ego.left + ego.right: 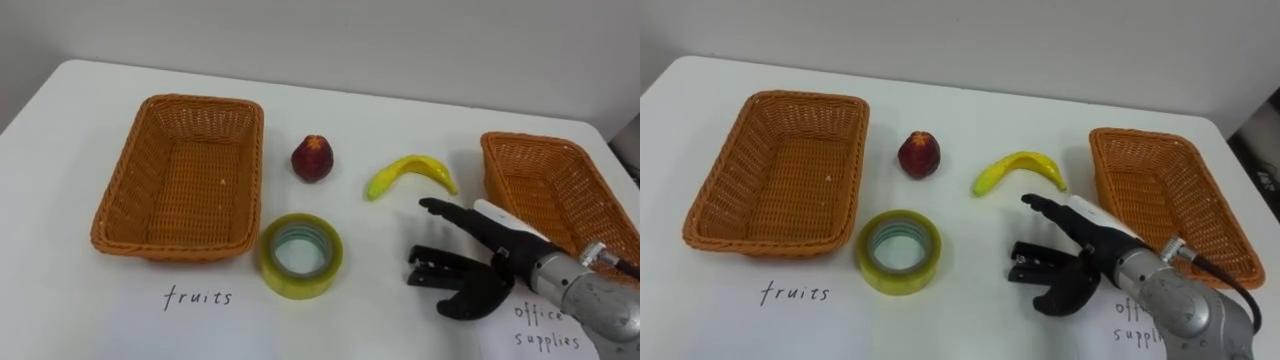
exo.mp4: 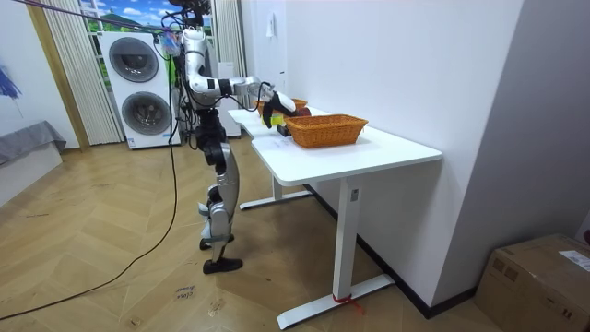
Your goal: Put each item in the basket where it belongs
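Holding my right hand [image 1: 478, 272] empty, fingers spread wide, just beside the banana [image 1: 410, 174]; tape roll [image 1: 301, 256] sits further left, both loose on the table [image 1: 90, 300]. Risk: a careless reach nudges the banana or rolls the tape roll away.

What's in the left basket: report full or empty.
Empty: the left basket's wicker floor is bare. The red fruit, banana and tape roll lie outside on the table.
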{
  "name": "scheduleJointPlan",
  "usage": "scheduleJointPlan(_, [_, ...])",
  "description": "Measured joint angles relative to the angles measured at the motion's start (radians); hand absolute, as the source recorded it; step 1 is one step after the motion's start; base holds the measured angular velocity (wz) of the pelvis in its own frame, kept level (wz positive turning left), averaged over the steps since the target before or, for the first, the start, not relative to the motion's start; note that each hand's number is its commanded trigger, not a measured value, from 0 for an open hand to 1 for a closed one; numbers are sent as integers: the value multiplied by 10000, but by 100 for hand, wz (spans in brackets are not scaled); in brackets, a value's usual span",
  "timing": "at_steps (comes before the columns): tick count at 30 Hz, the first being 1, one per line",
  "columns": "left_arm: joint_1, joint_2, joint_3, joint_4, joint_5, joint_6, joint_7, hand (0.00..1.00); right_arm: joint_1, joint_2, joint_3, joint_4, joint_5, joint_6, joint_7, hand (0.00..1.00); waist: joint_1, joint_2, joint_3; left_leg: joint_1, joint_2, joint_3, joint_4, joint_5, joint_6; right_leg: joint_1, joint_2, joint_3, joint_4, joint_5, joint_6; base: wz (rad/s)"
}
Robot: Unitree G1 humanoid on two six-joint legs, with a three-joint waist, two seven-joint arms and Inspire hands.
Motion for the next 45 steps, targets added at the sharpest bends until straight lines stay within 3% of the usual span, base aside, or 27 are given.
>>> scheduleJointPlan(16, [115, -44, -25, -393, 104, 175, 427, 0, 3, 21, 507, 198, -1659, 234, 68, 0, 77, 104, -20, -45, 4, -18, 3, -2, 0, -37, 7, -18, 6, 2, -2, 0])
scheduleJointPlan(27, [177, -86, -252, -393, 183, 369, 640, 0, -2, 24, 507, 198, -1697, 572, 115, 0, 77, 122, -30, -56, 4, -131, -3, -1, 0, -8, 3, -134, 8, 7, -7, 3])
scheduleJointPlan(45, [145, -81, -409, -407, 176, 441, 657, 0, -5, 24, 522, 200, -1655, 656, 115, 0, 178, 130, -30, -115, 10, -178, 13, -1, -1, -19, 2, -185, 7, 13, -15, 0])
